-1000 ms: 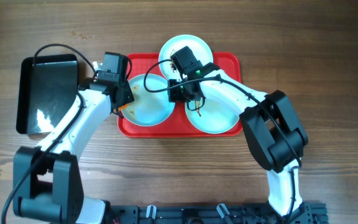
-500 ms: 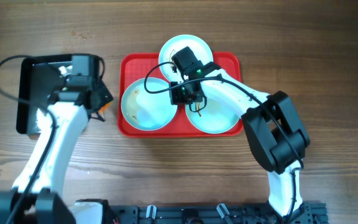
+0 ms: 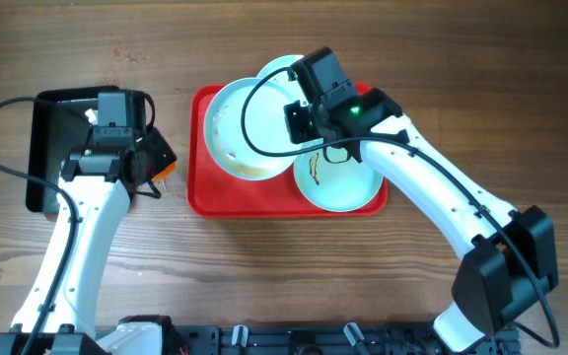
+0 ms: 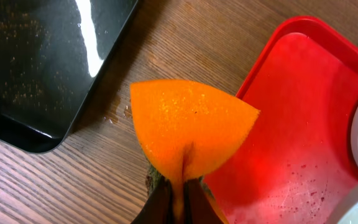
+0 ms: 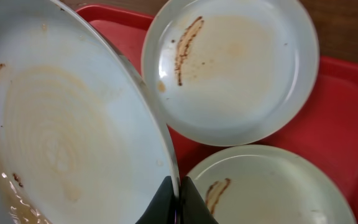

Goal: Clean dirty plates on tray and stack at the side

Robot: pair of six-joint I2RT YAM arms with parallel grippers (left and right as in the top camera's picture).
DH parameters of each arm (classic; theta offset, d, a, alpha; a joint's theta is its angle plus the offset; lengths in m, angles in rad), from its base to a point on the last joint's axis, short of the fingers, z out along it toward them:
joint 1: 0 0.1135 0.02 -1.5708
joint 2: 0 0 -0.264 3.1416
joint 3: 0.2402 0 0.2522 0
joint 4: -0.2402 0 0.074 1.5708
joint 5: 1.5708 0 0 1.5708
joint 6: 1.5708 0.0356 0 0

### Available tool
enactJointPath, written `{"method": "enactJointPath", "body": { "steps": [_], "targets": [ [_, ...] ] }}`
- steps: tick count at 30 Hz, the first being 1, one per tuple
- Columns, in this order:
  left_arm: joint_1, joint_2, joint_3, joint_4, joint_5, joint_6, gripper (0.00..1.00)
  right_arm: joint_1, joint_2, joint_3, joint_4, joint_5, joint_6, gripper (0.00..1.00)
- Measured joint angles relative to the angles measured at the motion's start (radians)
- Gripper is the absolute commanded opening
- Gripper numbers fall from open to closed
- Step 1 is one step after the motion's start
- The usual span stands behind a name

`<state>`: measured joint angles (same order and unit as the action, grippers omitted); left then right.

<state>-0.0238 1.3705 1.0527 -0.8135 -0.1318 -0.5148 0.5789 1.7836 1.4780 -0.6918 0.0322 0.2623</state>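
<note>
The right gripper point(image 5: 178, 190) is clamped on the rim of one smeared plate point(image 5: 61, 130), held tilted over the red tray point(image 3: 197, 200). Left of the tray, the left gripper point(image 4: 178, 196) pinches an orange sponge point(image 4: 191, 124). I think it should wipe the tilted face gently, pressing toward the gripped rim.

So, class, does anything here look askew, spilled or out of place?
One plate is tilted, held up by its rim in the right gripper, while the other two plates lie flat. All three carry brown sauce smears, and dark specks dot the red tray.
</note>
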Motion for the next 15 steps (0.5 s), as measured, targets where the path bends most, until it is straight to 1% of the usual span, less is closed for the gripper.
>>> {"method": "enactJointPath", "body": {
  "steps": [9, 11, 15],
  "targets": [
    [0.000, 0.000, 0.000, -0.014, 0.003, 0.000, 0.04, 0.022, 0.000, 0.000, 0.011, 0.236, -0.068, 0.04],
    [0.000, 0.000, 0.000, -0.014, 0.003, 0.000, 0.04, 0.048, 0.000, 0.000, 0.024, 0.299, -0.088, 0.04],
    [0.000, 0.000, 0.000, -0.014, 0.003, 0.000, 0.04, 0.147, 0.000, 0.000, 0.051, 0.443, -0.157, 0.04]
  ]
}}
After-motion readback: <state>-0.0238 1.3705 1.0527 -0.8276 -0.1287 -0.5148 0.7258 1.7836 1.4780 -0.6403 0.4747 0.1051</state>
